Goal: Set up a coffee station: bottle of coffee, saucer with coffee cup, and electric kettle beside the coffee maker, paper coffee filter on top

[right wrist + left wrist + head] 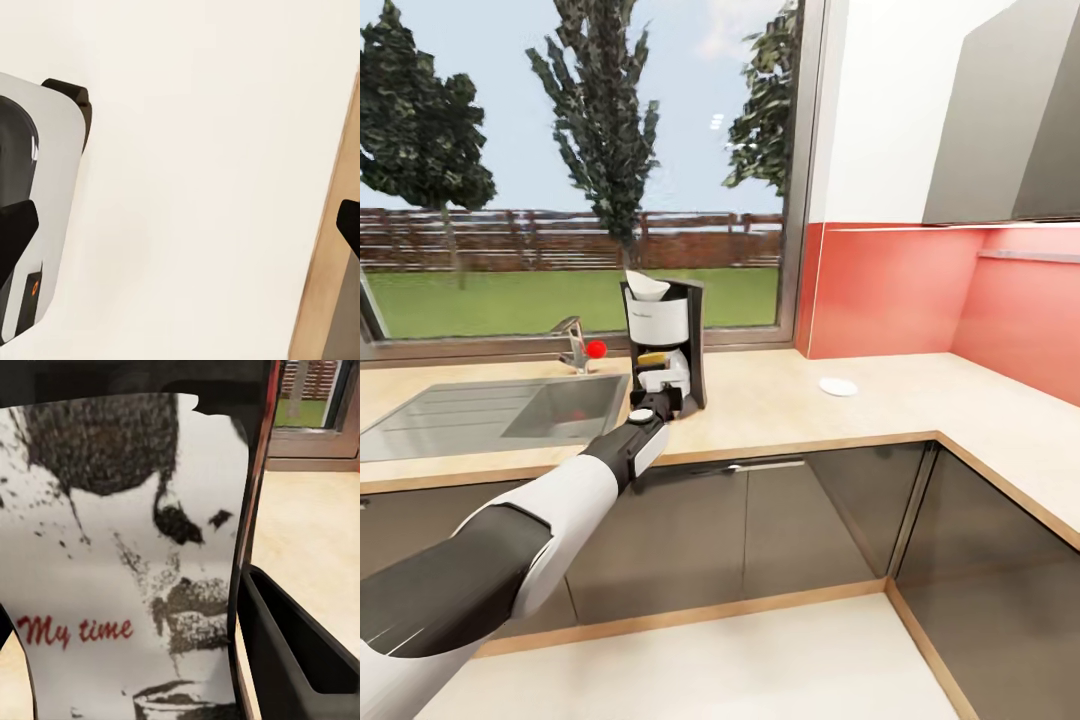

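Note:
The black and white coffee maker (678,335) stands on the countertop (780,405) by the window, with a white paper filter (646,285) on its top. My left gripper (663,390) reaches to the maker's front and is shut on a white container with a yellow top, seemingly the bottle of coffee (662,371). Up close, the bottle of coffee (127,562) carries a dark print and red "My time" lettering. A white saucer (838,387) lies on the counter to the right. My right gripper (182,229) is open over the floor. Cup and kettle are out of view.
A steel sink (490,412) with a faucet (572,340) sits left of the coffee maker. Dark cabinet fronts (760,520) run under the counter, which turns a corner at the right. A red backsplash (900,290) and a wall cabinet (1010,110) stand behind it.

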Controlling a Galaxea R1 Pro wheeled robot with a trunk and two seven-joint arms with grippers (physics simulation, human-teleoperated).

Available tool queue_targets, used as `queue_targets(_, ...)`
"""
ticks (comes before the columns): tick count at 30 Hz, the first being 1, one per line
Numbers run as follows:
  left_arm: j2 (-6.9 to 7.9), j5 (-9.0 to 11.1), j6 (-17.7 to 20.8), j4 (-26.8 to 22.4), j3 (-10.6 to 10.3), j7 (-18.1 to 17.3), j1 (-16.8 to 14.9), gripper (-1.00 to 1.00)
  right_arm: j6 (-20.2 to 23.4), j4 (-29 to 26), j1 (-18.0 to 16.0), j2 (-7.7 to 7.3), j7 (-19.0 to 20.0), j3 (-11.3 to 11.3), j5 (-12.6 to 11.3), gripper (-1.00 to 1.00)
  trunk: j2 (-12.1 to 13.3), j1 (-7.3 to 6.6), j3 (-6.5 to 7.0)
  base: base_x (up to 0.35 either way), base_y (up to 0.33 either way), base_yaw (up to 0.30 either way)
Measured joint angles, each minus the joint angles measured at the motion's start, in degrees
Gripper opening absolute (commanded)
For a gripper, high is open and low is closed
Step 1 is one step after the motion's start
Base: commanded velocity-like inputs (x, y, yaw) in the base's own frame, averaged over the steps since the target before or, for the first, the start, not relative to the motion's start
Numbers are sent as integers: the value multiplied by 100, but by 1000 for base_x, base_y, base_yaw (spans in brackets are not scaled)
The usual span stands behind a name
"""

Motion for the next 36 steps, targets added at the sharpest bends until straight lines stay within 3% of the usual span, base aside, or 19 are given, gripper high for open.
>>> queue_targets(5, 0, -7, -189, 145, -7, 6, 49, -100, -1, 0, 0, 0, 0, 3, 0, 100, 0, 0, -1, 0, 0, 0)
queue_targets(36, 0, -18, -239, 167, 2, 6, 63, -100, 2, 0, 0, 0, 1, 4, -1, 100, -1, -1, -1, 20, 0, 0)
